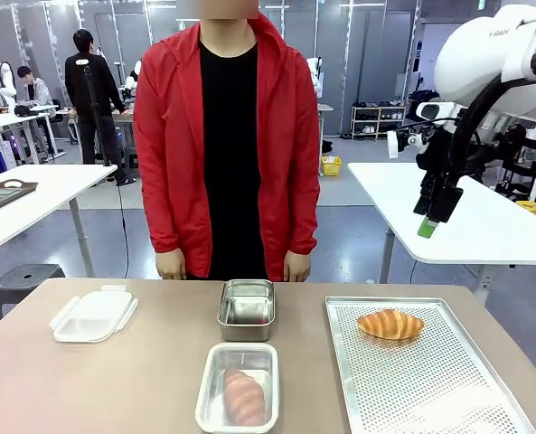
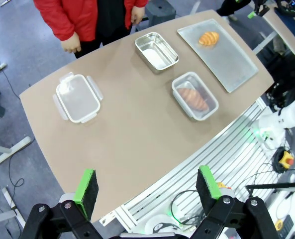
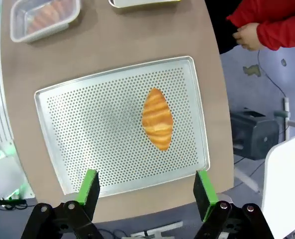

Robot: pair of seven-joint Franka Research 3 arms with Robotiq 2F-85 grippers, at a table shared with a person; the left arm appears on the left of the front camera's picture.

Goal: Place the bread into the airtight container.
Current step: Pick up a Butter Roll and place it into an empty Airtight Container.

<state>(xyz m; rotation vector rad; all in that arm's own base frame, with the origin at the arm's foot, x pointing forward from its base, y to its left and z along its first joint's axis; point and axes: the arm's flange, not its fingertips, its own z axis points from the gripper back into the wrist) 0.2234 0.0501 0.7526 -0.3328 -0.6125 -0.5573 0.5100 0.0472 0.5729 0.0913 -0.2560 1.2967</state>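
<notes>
Right gripper (image 3: 146,180): hangs high above tray (image 3: 87,124), jaws spread wide, grips nothing.
Left gripper (image 2: 146,175): likewise released, hangs well above table (image 2: 127,129), over its robot-side edge.
Croissant (image 1: 390,324): lies on far part of tray, untouched, well apart from both grippers.
Clear tub (image 1: 206,389): sits at near middle of table, just left of tray, uncovered, holds a pinkish roll (image 1: 243,396).
Steel tin (image 1: 246,309): just beyond tub.
Lid (image 1: 92,315): lies flat at far left.
Person (image 1: 227,136): stands at far edge, hands (image 1: 170,264) down at sides.
</notes>
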